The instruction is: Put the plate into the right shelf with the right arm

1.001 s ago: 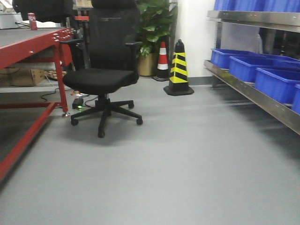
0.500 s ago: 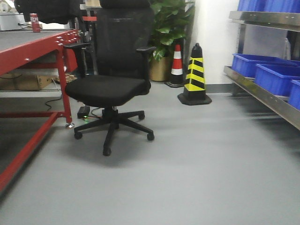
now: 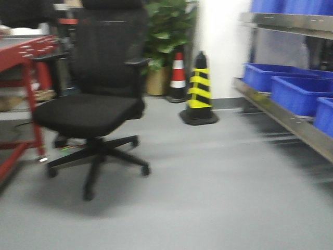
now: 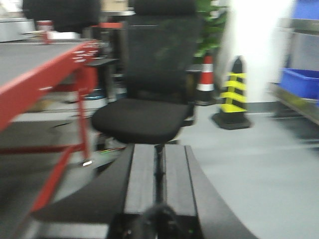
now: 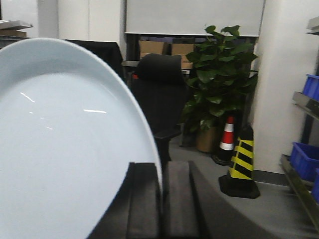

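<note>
The white plate point(image 5: 60, 144) fills the left half of the right wrist view, held upright on edge. My right gripper point(image 5: 162, 167) is shut on the plate's rim, one finger on each face. The right shelf point(image 3: 291, 122), a steel rack with blue bins point(image 3: 291, 91), runs along the right side of the front view and shows at the right edge of the right wrist view point(image 5: 304, 191). My left gripper point(image 4: 159, 149) is shut with nothing between its pads, pointing toward a black office chair point(image 4: 149, 109). Neither gripper appears in the front view.
A black office chair point(image 3: 91, 109) stands left of centre on the grey floor. A yellow-black cone point(image 3: 199, 88), a red-white cone point(image 3: 178, 73) and a potted plant point(image 3: 164, 31) stand by the back wall. A red-framed table point(image 3: 23, 67) is at the left.
The front view has shifted: the chair slid left and looms larger, the red table has partly left the frame, and the shelf ledge sits further in from the right. The picture is motion-blurred.
</note>
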You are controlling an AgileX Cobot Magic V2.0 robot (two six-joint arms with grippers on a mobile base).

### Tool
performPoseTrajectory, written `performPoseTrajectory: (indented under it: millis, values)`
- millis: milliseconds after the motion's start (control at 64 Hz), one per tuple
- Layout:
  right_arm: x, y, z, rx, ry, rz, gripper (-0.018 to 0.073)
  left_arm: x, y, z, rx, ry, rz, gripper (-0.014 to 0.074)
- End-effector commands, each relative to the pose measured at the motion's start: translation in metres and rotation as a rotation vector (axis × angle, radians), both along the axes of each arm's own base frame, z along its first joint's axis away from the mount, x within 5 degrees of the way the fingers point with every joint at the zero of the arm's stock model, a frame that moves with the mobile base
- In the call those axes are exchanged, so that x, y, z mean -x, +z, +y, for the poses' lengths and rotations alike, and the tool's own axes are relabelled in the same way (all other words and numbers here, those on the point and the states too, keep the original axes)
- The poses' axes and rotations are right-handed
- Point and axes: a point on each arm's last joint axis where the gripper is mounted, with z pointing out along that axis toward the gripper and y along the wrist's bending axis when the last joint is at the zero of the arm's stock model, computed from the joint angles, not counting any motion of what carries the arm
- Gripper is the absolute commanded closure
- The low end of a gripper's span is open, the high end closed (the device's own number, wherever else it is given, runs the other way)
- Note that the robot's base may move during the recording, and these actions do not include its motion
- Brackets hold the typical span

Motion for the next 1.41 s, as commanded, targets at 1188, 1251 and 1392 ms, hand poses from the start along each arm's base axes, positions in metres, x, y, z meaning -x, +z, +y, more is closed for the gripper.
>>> performPoseTrajectory:
  millis: [1188, 1251, 1392]
  values:
    - [0.0039, 0.0169, 0.0004, -0.023, 0.015, -0.114, 0.0496, 0.0013, 0.0056, 0.0016, 0.007, 0.018, -0.087, 0.0643]
    - [0.0039, 0.0169, 0.0004, -0.023, 0.015, -0.114, 0.0496, 0.0013, 0.0056, 0.0016, 0.007, 0.018, -0.087, 0.0643]
    - [0.0039, 0.0169, 0.0004, -0.023, 0.015, -0.114, 0.0496, 0.0013, 0.0056, 0.0016, 0.007, 0.018, -0.087, 0.0643]
